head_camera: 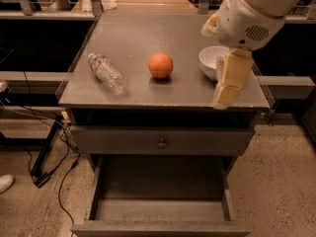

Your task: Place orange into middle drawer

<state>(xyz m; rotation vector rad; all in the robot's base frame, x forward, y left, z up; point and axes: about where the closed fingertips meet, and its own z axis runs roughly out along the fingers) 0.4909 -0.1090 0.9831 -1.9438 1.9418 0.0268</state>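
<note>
The orange [161, 65] sits on the grey cabinet top [148, 33], near its middle. The middle drawer [158, 184] is pulled open below, its flat grey floor showing nothing in it. My gripper [221, 100] hangs from the white arm [247, 19] at the right of the top. It points down in front of the white bowl [211, 59] and covers the bowl's right side. It is to the right of the orange, apart from it, and holds nothing that I can see.
A clear plastic bottle [107, 74] lies on its side at the left of the top. A shut drawer front with a small knob [162, 143] is above the open drawer. Cables [54, 157] trail on the floor at the left.
</note>
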